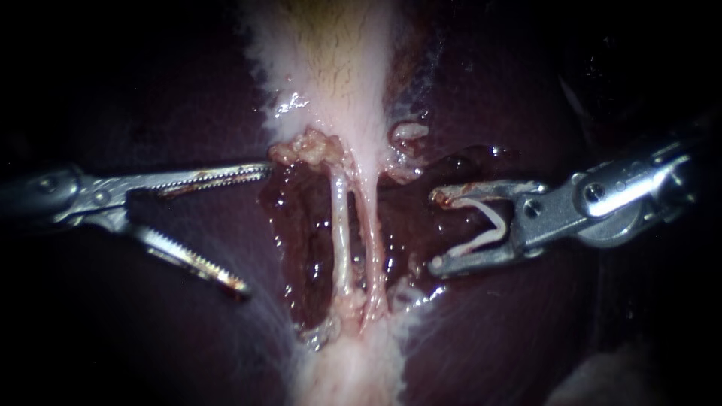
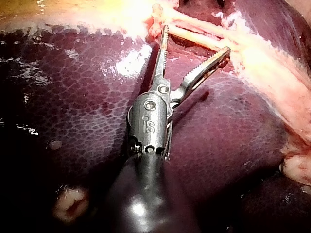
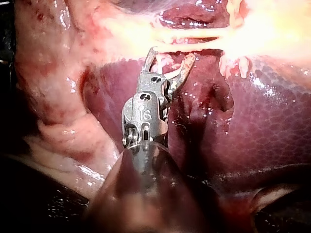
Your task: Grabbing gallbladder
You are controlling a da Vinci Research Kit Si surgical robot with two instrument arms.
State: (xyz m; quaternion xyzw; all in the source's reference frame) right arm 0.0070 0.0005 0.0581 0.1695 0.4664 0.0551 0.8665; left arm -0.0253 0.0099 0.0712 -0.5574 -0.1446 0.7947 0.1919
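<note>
The dark purple liver [image 1: 150, 331] fills the view on both sides. In the upper middle lies the pale gallbladder [image 1: 331, 68], which narrows downward to a ragged, lumpy edge. My left instrument [image 1: 254, 229] comes in over bare liver, its toothed jaws wide apart and holding nothing. The upper jaw's tip is just beside that ragged edge, and the lower jaw points over free liver. My right instrument [image 1: 435, 231] also has its jaws apart, but they carry a white clip [image 1: 489, 218], one leg against each jaw. Between the instruments two thin tubes [image 1: 340, 225] cross a wet red pocket [image 1: 301, 240], untouched, with room on each side.
</note>
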